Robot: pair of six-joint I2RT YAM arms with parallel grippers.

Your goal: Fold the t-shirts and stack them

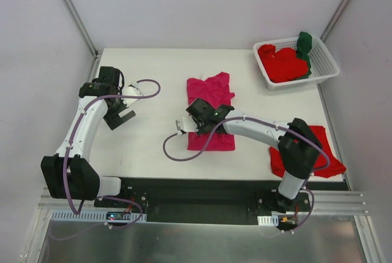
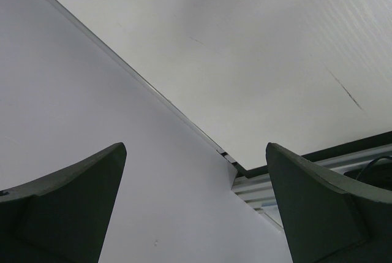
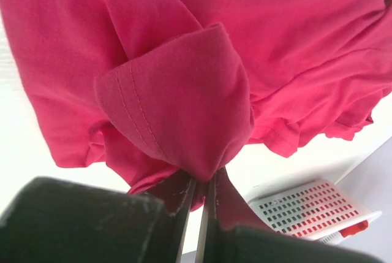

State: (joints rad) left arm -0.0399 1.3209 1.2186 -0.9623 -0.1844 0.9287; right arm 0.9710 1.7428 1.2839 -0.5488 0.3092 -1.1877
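1. The magenta-pink t-shirt lies as a long, rumpled strip in the middle of the top view, on the white tabletop; in the right wrist view the same shirt fills most of the frame, creased, with a stitched hem turned over near the centre.
2. The right hand sits over the shirt's middle, just below centre in the top view; seen from its own wrist, the hand is clenched on a bunched fold of the pink cloth at the bottom of the frame, its jaws pressed nearly together.
3. A single red t-shirt lies flat at the lower right of the top view, partly covered by the right arm.
4. A white slotted basket stands in the upper right corner; a pile of red t-shirts fills it, and a dark green t-shirt hangs over its far rim.
5. The left hand is at the left of the top view, well apart from every shirt; in its wrist view the hand is released, jaws wide, nothing between them.
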